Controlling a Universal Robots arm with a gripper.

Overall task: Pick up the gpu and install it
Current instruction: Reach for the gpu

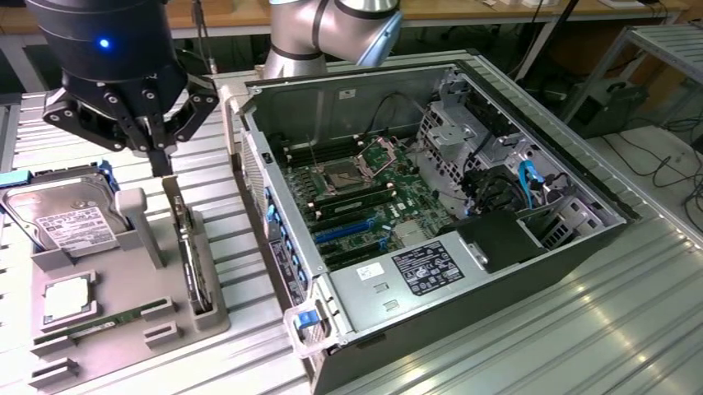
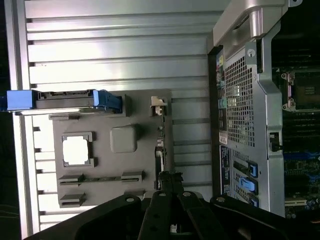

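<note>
In the exterior view, the gripper [image 1: 163, 167] is clenched, its tips at the upper end of the gpu [image 1: 196, 263]. The gpu stands on edge in a grey holder tray [image 1: 123, 284] beside the open computer case [image 1: 329, 90]. In the wrist view, the closed gripper [image 2: 170, 178] meets the gpu's [image 2: 159, 150] thin edge; it is not pinched.

Arm [image 1: 329, 29]: bent at the elbow, wrist aimed straight down.
Tool [image 1: 163, 167]: vertical, fingers [image 1: 161, 155] closed together.
</note>
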